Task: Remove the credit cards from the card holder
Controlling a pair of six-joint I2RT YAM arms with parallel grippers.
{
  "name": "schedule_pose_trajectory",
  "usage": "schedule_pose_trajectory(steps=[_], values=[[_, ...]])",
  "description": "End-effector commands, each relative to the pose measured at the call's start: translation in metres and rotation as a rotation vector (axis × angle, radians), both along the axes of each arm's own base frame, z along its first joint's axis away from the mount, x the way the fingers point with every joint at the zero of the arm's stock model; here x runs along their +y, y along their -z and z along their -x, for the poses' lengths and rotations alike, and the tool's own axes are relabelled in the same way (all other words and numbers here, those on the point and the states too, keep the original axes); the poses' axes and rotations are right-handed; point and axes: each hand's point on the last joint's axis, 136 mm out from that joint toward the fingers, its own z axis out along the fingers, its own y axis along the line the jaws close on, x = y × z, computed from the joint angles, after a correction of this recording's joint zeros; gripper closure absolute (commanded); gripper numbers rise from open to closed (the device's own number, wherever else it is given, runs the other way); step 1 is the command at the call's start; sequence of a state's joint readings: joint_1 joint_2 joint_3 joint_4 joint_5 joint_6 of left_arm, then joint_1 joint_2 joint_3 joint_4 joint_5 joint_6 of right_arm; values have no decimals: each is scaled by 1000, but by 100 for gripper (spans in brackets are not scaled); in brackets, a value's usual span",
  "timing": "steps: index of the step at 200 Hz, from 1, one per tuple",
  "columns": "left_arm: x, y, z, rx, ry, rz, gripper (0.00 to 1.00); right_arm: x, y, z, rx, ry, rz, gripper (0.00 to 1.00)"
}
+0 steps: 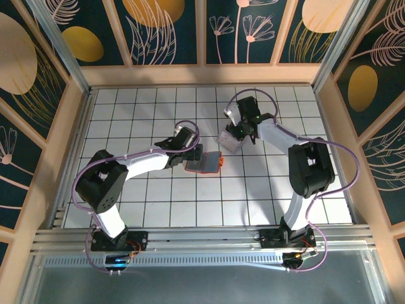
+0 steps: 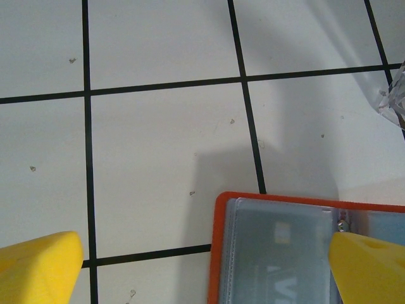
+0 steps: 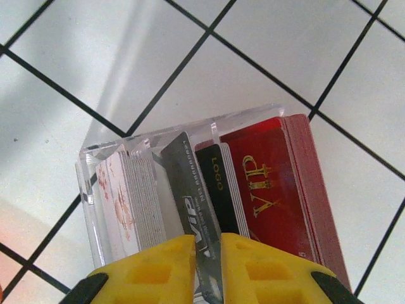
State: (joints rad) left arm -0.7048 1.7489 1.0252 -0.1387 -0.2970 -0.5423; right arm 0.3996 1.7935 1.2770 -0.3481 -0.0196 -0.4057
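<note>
Looks partway done. Lets go of a thin grey card (image 3: 183,171) below the right fingers (image 3: 190,263), down among the red, black and white cards in a clear plastic box (image 3: 88,183). Holds the left fingers (image 1: 195,154) spread wide over the small orange-red folding card holder (image 1: 205,164), lying open on the white tiled counter (image 1: 126,126). Seems to leave at least one lettered card (image 2: 278,253) in its blue-grey sleeve.

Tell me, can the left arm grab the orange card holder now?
Probably yes: the left tool is wide open right over the card holder, which lies open on the table, with nothing between them.
</note>
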Motion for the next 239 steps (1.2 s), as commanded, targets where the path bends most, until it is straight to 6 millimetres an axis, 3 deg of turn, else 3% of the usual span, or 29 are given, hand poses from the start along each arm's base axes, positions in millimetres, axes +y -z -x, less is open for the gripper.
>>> schedule_pose_trajectory(steps=[1,41,59,83,92,104,131,180,206,239], values=[[6,-5,-2,-2,-20,-8,1,-5,-24,-1,-37,36,-30,81],[7,-6,-2,-3,-43,4,1,-3,-50,0,-56,144,-108,80],[14,-5,-3,4,-81,22,1,-11,-63,2,-76,292,-160,77],[30,3,-4,24,-152,57,1,-6,-71,20,-56,455,-264,77],[35,-11,-9,-2,-182,105,1,0,-70,30,-49,498,-282,77],[51,-1,-3,22,-226,120,1,10,-70,45,-46,545,-288,75],[80,-2,-2,10,-325,196,1,43,-60,77,-17,609,-286,70],[126,-8,5,-45,-464,205,1,131,-18,118,62,536,-245,56],[143,-9,12,-67,-523,191,1,154,13,124,100,524,-175,49],[154,-10,19,-89,-564,183,1,171,37,126,144,497,-171,45]])
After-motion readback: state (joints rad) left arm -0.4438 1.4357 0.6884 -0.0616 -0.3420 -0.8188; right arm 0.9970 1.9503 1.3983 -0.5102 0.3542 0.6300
